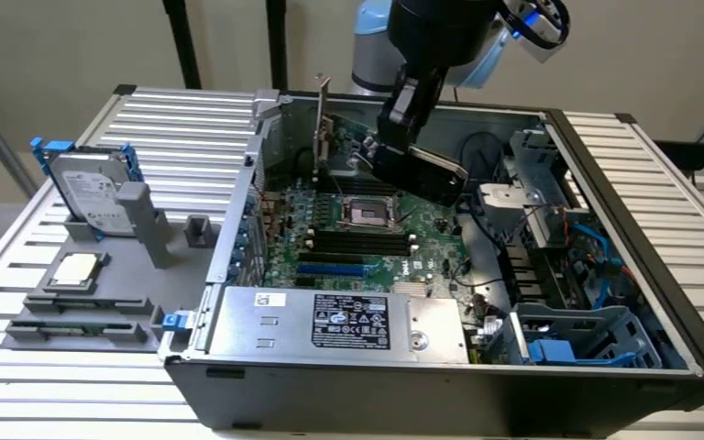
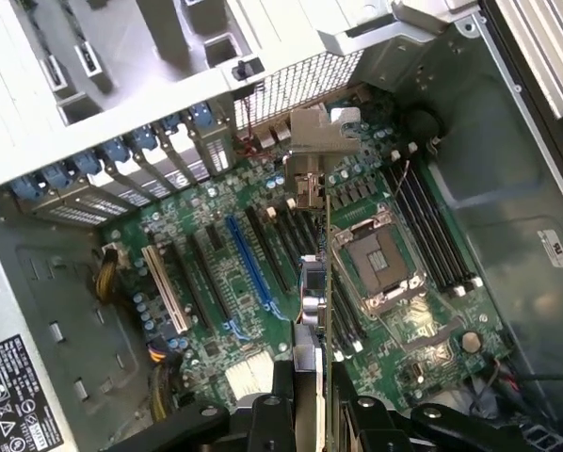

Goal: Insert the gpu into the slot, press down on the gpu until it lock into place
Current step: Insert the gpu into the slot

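My gripper (image 1: 416, 163) hangs over the open computer case, shut on the gpu (image 1: 349, 147). The card is held on edge above the motherboard (image 1: 432, 240), its silver bracket (image 1: 324, 117) toward the case's rear wall. In the wrist view the gpu (image 2: 329, 245) shows edge-on as a thin line running from my gripper (image 2: 314, 400) to the bracket (image 2: 312, 141). The bright-blue slot (image 2: 249, 266) lies bare on the green board, to one side of the card's line; the card sits nearer the CPU socket (image 2: 380, 259). The blue slot (image 1: 333, 270) also shows in front of the memory slots.
A power supply (image 1: 340, 321) fills the case's near corner, and a blue drive cage (image 1: 572, 341) with cables stands on the exterior view's right. Outside the case, a grey hard drive (image 1: 89, 197) and grey fixtures (image 1: 83, 312) stand on the slatted table. Black memory slots (image 2: 437, 231) flank the socket.
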`<state>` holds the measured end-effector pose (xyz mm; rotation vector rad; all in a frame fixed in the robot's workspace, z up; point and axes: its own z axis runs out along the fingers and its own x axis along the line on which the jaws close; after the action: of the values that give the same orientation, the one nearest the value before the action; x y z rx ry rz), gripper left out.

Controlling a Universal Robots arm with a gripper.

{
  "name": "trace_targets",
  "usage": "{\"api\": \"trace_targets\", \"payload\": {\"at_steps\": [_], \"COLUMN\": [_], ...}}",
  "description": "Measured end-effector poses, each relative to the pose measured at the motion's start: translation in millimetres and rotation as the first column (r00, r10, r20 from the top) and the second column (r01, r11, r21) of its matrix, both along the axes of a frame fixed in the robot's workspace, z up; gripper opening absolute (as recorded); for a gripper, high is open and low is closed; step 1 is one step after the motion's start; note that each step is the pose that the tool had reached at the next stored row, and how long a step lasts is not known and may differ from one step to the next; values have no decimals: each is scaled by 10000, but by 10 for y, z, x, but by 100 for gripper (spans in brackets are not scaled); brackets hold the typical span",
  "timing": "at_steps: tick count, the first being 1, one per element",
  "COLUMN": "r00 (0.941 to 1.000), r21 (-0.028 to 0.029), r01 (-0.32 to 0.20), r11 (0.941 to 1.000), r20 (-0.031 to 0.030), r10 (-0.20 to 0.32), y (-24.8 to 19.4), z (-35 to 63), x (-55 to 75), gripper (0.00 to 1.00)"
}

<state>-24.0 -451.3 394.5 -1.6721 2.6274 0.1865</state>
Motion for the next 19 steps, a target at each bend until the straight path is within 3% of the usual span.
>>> {"api": "trace_targets", "payload": {"at_steps": [4,8,12,15,19], "r00": [9973,9894,9762,9628,9516], "r21": [-1,-1,0,-2,-11], "r01": [-741,-1454,-2167,-2702,-3074], "r11": [9973,9894,9762,9628,9516], "r20": [-1,-1,0,0,32], "r10": [741,1454,2167,2702,3074], "y": [0,0,0,0,0], "z": [-41,-84,-135,-178,-219], "x": [0,0,0,0,-4], "gripper": [26,26,26,26,26]}}
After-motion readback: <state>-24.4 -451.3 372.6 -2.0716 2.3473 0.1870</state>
